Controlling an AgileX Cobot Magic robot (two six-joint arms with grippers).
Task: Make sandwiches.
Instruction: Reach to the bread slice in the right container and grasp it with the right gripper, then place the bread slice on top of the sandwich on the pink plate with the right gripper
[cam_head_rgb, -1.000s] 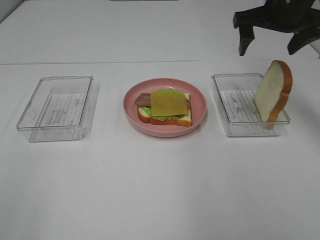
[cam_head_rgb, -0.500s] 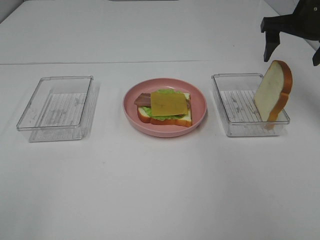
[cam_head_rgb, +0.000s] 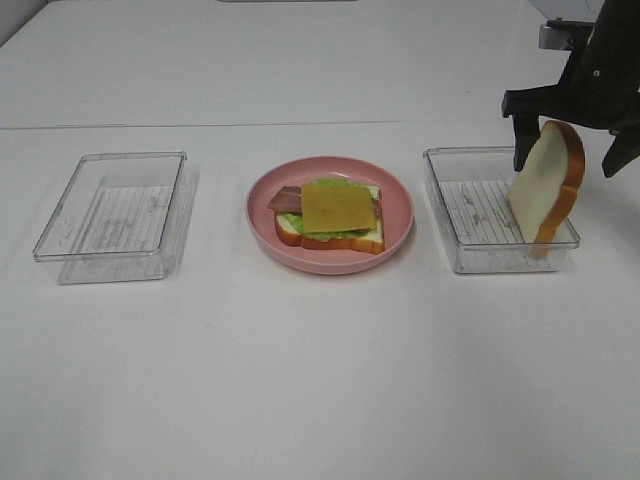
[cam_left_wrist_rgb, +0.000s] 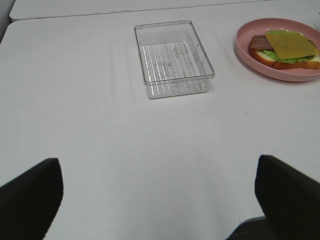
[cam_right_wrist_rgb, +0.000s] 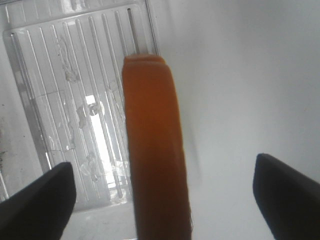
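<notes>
Bread slice (cam_head_rgb: 546, 182) stands on edge in the right tray (cam_head_rgb: 470, 210), between the spread fingers of the right gripper (cam_head_rgb: 566, 138). Better to lower squarely and pinch both flat faces, so it lifts toward the plate (cam_head_rgb: 398, 205) without tipping. Left gripper (cam_left_wrist_rgb: 160, 192) hangs spread.

no readable text, labels or numbers anywhere

A white counter (cam_head_rgb: 320, 380) is seen carrying three things in a row. A clear plastic tray (cam_head_rgb: 112, 215) is set at the left, a pink plate (cam_head_rgb: 398, 215) in the middle, and a second clear tray (cam_head_rgb: 470, 215) at the right. The three are kept well apart, none touching another.
</notes>
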